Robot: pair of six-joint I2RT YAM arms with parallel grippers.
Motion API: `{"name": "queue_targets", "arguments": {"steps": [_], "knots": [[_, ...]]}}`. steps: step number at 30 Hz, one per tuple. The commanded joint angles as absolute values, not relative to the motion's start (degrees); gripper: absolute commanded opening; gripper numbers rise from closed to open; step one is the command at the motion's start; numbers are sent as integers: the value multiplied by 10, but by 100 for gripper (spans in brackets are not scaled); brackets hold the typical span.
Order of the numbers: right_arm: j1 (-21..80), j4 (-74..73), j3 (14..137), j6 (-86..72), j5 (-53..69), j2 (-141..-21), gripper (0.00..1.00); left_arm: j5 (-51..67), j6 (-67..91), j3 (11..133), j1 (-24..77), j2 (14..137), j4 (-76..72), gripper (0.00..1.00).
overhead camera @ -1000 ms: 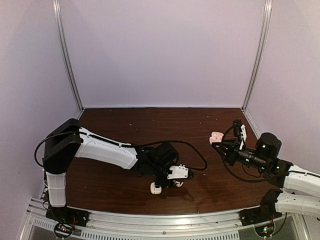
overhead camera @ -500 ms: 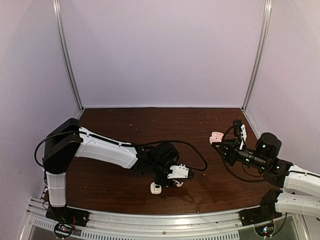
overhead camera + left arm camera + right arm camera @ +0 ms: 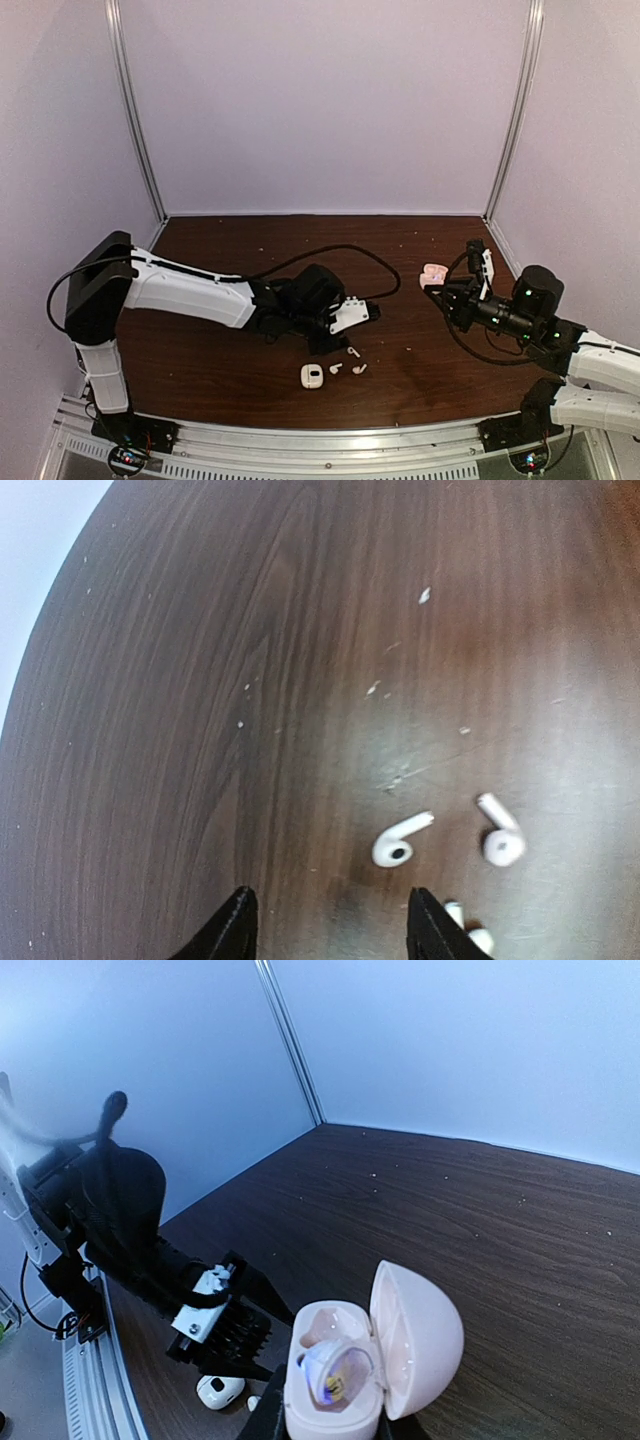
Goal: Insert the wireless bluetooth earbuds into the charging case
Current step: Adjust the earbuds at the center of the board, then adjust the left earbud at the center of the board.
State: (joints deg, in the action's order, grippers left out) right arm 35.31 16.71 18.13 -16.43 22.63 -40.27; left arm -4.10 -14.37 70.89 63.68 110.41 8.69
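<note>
Your left fingers [image 3: 330, 932] hover spread and empty, likely to keep the parts in sight. The case [image 3: 312, 375] lies near the front edge of the tabletop [image 3: 220, 350], with the earbuds [image 3: 400, 842] loose just right of it and open room beyond. Your right fingers [image 3: 442, 285] pinch an open pink clamshell [image 3: 415, 1335] aloft, well apart.

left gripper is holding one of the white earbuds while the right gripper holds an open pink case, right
Not quite: the left gripper is open and empty, and the white earbuds lie loose on the table beyond its fingertips, as the left wrist view shows. The right gripper does hold an open pink case.
</note>
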Motion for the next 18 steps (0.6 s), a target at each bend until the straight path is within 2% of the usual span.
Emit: {"name": "queue_targets", "arguments": {"steps": [1,7,18], "knots": [[350,166,192,-163,226,-391,0,26,-100,689,685,1051,55,51],[349,165,195,-167,226,-390,0,99,-87,756,693,1109,108,50],[349,143,201,-164,214,-376,0,71,-56,814,691,1176,160,54]]}}
